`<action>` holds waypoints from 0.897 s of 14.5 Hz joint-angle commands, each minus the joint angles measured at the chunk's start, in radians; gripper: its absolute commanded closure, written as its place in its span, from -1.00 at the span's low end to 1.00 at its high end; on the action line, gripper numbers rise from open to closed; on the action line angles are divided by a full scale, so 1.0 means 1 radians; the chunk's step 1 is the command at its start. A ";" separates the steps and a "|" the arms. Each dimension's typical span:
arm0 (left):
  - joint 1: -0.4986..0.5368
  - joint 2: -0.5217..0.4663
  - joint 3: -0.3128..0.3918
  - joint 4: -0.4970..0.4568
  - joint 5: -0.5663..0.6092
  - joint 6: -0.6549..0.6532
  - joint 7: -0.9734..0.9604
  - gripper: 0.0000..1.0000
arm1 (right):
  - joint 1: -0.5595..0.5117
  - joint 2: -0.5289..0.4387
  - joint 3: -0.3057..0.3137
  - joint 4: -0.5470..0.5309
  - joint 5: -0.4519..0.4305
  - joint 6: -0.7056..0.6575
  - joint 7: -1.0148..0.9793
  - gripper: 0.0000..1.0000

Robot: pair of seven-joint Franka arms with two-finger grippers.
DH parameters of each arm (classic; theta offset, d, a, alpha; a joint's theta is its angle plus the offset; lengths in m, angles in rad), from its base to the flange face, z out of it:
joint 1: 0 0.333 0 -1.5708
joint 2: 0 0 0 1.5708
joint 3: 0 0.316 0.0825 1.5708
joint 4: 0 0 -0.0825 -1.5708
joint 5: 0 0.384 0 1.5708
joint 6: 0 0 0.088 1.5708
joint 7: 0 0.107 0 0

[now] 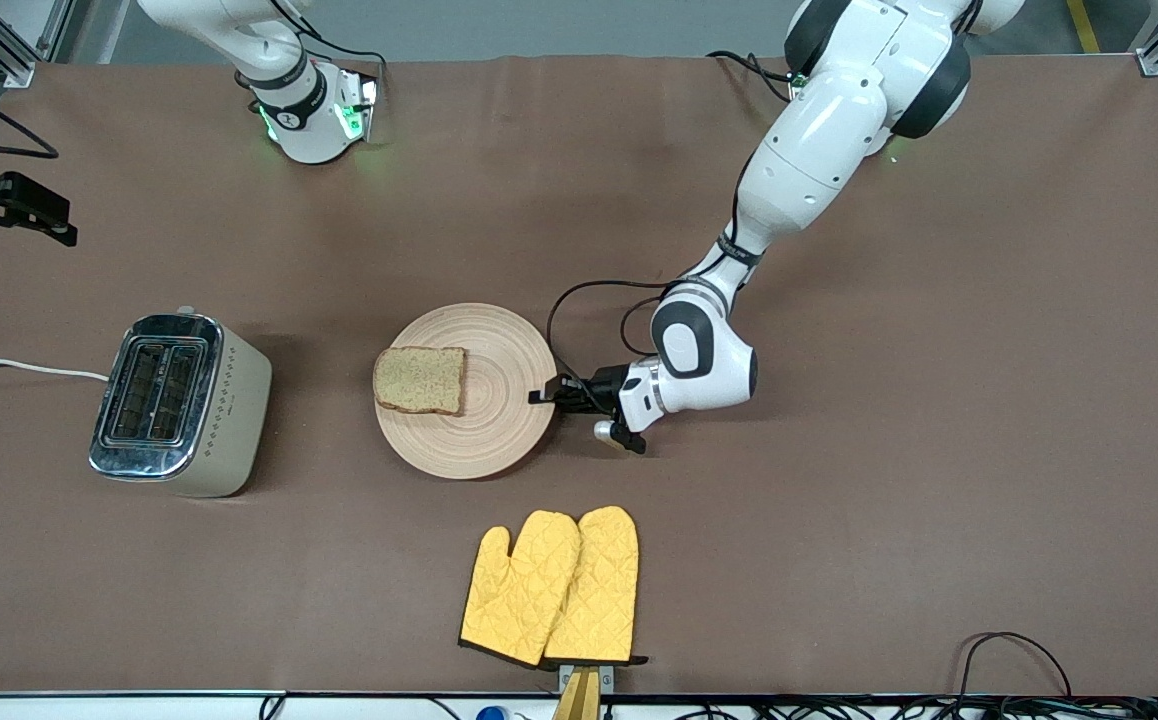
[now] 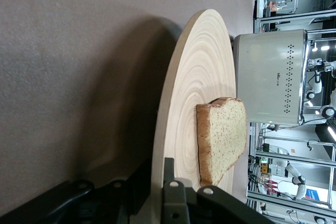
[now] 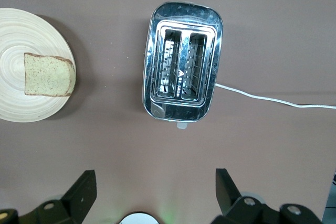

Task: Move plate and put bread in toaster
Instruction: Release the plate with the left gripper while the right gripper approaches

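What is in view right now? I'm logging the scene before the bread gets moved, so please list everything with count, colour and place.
plate: one, pale wood, mid-table, nearer the left arm's end than the toaster.
bread: one slice, brown, on the plate, at the edge toward the toaster.
toaster: one, cream with chrome top, toward the right arm's end; both slots empty.
cord: one, white, running from the toaster off the table edge.
oven mitts: two, yellow, side by side, nearer the front camera than the plate.
table: one, brown surface.
left end effector: one, black, opening at the plate's rim.
right end effector: one, black, open, high over the toaster, waiting.
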 commanded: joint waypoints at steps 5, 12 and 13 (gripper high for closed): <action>0.059 -0.040 0.013 0.014 0.034 -0.012 -0.027 -1.00 | 0.003 -0.005 0.012 0.012 -0.017 -0.014 -0.006 -1.00; 0.353 -0.184 0.013 -0.064 0.532 -0.231 -0.206 -1.00 | 0.064 -0.008 0.017 -0.026 0.050 0.004 0.143 -1.00; 0.412 -0.203 0.012 -0.061 0.609 -0.281 -0.228 -1.00 | 0.061 -0.009 0.015 -0.050 0.085 0.030 0.145 -1.00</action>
